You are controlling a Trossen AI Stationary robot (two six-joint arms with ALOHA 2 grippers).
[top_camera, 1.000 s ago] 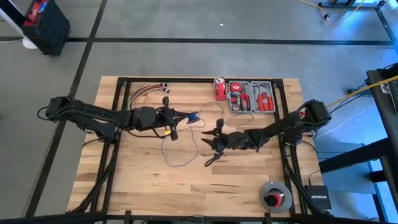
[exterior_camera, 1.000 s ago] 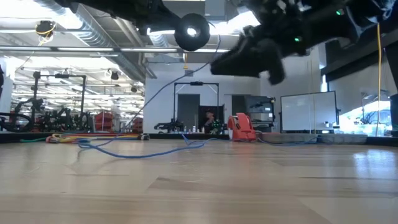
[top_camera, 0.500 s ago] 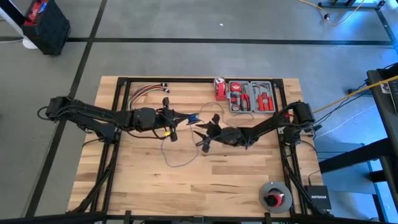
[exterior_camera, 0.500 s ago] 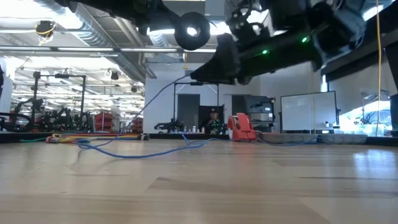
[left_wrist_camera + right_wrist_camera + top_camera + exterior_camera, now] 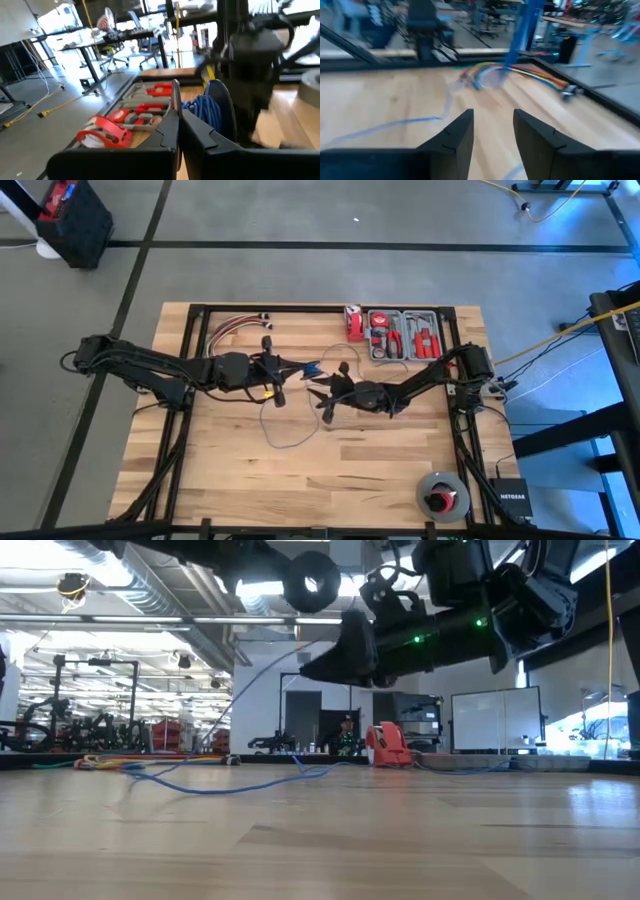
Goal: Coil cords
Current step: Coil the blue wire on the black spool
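My right gripper [image 5: 491, 131] held its two dark fingers [image 5: 456, 134] apart over the wooden table [image 5: 380, 102], with nothing between them. A thin blue cord [image 5: 395, 124] lay across the boards ahead of the fingers, running toward a blurred bundle of red, yellow and blue wires [image 5: 520, 74] near the table's dark edge rail [image 5: 600, 102]. More of the blue cord hung in front of the wires.
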